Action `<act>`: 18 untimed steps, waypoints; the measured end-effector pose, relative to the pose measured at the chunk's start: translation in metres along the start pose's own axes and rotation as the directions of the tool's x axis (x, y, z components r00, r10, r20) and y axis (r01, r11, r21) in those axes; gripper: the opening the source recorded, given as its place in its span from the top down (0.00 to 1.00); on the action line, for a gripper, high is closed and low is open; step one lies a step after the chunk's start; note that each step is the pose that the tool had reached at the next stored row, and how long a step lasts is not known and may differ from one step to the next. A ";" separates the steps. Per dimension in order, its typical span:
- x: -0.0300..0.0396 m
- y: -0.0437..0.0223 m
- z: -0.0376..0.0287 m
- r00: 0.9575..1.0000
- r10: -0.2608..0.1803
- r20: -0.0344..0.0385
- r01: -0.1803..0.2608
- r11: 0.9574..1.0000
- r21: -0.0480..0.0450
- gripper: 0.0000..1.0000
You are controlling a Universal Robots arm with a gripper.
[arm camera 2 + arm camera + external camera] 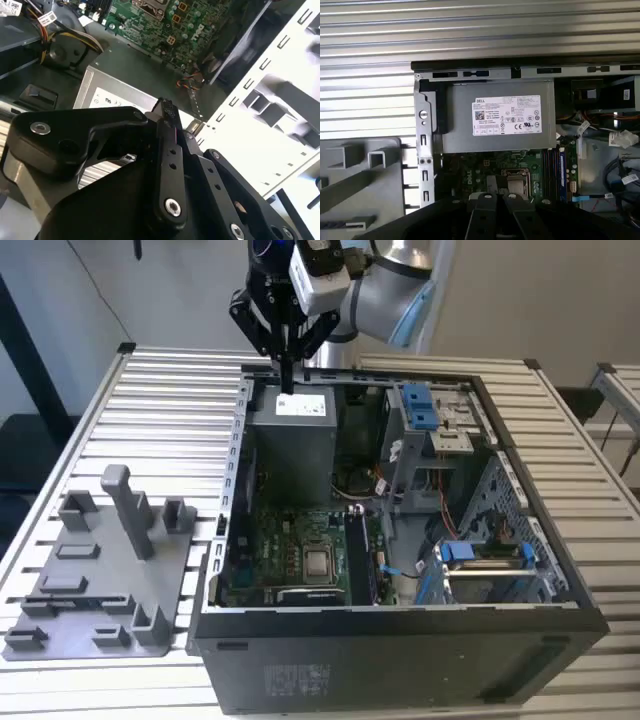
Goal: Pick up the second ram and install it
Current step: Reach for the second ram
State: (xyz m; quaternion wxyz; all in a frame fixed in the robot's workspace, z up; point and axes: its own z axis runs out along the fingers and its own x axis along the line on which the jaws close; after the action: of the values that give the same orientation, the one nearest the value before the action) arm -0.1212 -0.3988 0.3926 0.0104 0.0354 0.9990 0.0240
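My gripper (287, 385) hangs over the grey power supply (291, 435) at the back of the open computer case (400, 650). Its two black fingers (168, 150) are pressed together, and I see nothing between them. On the green motherboard (290, 555), beside the processor socket (318, 563), long dark memory boards (357, 558) stand in their slots (554, 167). I cannot tell which of them is the second ram. The gripper is high above these slots and well behind them.
A grey plastic tray (100, 570) with upright blocks lies on the ribbed metal table (160, 410), on the exterior view's left of the case. Blue-tabbed drive cages (425, 415) and cables (450, 525) fill the case's other side.
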 end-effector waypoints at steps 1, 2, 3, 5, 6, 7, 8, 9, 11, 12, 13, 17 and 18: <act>0.0000 0.0000 0.0000 1.000 0.000 0.000 0.000 1.000 0.000 0.89; 0.0000 0.0000 0.0000 1.000 0.000 0.000 0.000 1.000 0.000 0.89; 0.0000 0.0000 0.0000 1.000 0.000 0.000 0.000 1.000 0.000 0.89; 0.0000 0.0000 0.0000 1.000 0.000 0.000 0.000 1.000 0.000 0.89; 0.0000 0.0000 0.0000 1.000 0.000 0.000 0.000 1.000 0.000 0.89; 0.0000 0.0000 0.0000 1.000 0.000 0.000 0.000 1.000 0.000 0.89; 0.0000 0.0000 0.0000 1.000 0.000 0.000 0.000 1.000 0.000 0.89; 0.0000 0.0000 0.0000 1.000 0.000 0.000 0.000 1.000 0.000 0.89; 0.0000 0.0000 0.0000 1.000 0.000 0.000 0.000 1.000 0.000 0.89; 0.0002 0.0000 0.0000 1.000 0.000 0.000 0.000 1.000 0.000 0.89; 0.0005 0.0000 0.0000 1.000 0.000 0.000 0.000 1.000 0.000 0.89; 0.0060 -0.0004 -0.0001 1.000 0.000 0.000 0.000 1.000 0.000 0.89; 0.0077 -0.0005 -0.0002 1.000 0.000 0.000 0.000 1.000 0.000 0.89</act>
State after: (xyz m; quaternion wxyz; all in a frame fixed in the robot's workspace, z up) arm -0.1289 -0.3988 0.3926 0.0103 0.0352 0.9990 0.0240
